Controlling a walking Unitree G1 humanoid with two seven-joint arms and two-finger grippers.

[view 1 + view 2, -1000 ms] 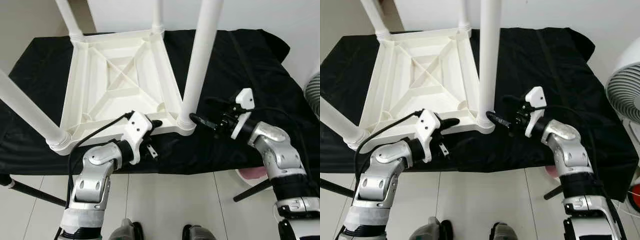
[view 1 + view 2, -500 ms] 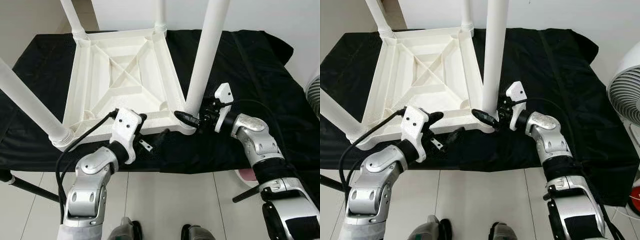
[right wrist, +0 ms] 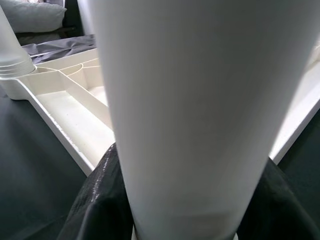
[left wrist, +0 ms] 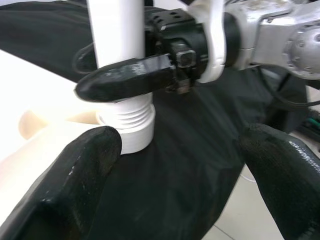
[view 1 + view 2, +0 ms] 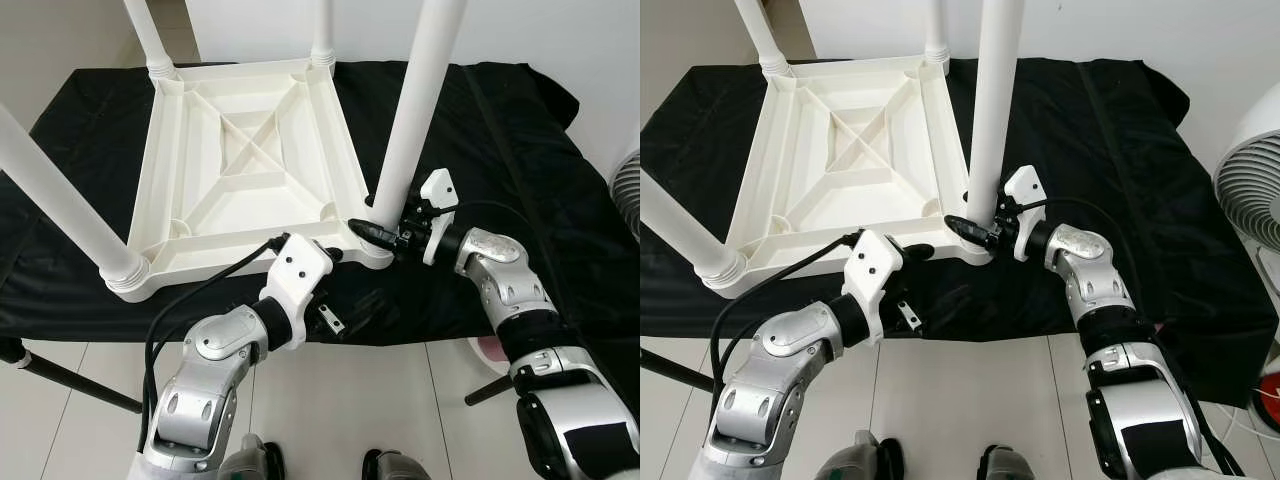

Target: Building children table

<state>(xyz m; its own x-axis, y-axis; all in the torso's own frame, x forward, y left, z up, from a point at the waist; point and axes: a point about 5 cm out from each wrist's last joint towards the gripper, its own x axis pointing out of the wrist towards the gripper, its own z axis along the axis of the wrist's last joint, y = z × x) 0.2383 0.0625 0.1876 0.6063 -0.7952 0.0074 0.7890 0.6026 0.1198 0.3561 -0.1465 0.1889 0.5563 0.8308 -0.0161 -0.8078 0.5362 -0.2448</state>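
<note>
The upturned white plastic children's table (image 5: pixel 245 180) lies on the black-draped counter (image 5: pixel 520 150): stiff, light, slick. The right gripper (image 5: pixel 368 232) clamps its near leg (image 5: pixel 410 130) low, the sensible hold; the left gripper (image 4: pixel 175 185) hangs spread beside the socket.

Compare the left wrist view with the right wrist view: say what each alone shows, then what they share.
Left wrist view alone: the right gripper seen from outside, one black finger lying across the near leg just above its ribbed collar, plus the left gripper's own fingers spread wide over the black cloth.

Right wrist view alone: the ribbed underside of the upturned tabletop and another leg's collar at a far corner.

Shared: the same white leg, with the right gripper's fingers on either side of it.
</note>
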